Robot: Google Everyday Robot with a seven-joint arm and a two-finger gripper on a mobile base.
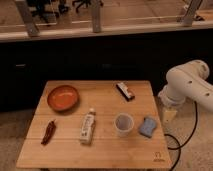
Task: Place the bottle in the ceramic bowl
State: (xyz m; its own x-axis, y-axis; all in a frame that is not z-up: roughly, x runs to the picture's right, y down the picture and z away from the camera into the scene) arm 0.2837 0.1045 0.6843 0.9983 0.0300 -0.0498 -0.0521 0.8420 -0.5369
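The bottle [88,127] lies on its side on the wooden table [100,150], near the front middle, white cap pointing away from me. The ceramic bowl [63,97] is orange-red and stands at the table's back left; nothing shows inside it. My gripper [169,115] hangs below the white arm [187,84] at the table's right edge, far to the right of the bottle and the bowl. It holds nothing that I can see.
A white cup [124,124] stands right of the bottle, with a blue sponge [147,127] beside it. A dark bar-shaped packet [125,91] lies at the back right. A red chili pepper [48,131] lies front left. A dark counter runs behind the table.
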